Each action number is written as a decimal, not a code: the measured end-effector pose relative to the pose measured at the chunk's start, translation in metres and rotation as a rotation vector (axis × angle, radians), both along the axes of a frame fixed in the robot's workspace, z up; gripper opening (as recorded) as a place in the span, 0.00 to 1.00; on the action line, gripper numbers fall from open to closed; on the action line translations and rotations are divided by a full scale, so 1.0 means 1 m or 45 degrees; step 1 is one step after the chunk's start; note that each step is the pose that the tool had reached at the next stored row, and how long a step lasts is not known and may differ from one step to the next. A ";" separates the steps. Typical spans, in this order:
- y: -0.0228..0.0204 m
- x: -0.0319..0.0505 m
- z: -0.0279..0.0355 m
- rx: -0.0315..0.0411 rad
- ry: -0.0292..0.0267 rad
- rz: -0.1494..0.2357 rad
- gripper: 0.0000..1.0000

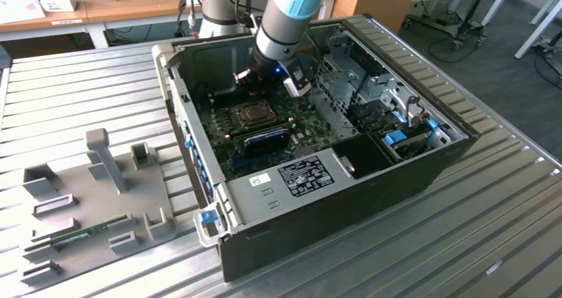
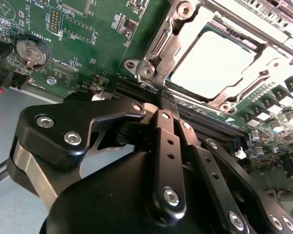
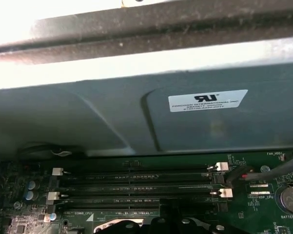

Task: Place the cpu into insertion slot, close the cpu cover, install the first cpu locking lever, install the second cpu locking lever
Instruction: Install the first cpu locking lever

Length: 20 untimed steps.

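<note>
Your gripper (image 2: pixel 162 105) looks pressed together, holding nothing. Just beyond its tips, the cpu (image 2: pixel 215 63) sits under the closed cpu cover (image 2: pixel 161 46).

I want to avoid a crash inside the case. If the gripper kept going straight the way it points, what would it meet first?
Probably the long black memory slots beside the cpu cover, just ahead of the gripper; depth is unclear.

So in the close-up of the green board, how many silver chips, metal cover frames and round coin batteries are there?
cpu: 1
cpu cover: 1
coin battery: 1
Total: 3
</note>
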<state>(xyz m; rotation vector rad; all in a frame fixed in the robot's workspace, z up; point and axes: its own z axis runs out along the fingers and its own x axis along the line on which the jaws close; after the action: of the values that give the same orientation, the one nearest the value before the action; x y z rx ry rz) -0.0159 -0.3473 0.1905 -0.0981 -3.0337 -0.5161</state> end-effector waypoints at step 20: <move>0.0001 0.0006 0.0117 0.0070 0.0004 0.000 0.11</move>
<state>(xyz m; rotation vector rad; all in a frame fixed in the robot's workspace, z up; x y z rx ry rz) -0.0153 -0.3472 0.2022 -0.0980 -3.0318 -0.5243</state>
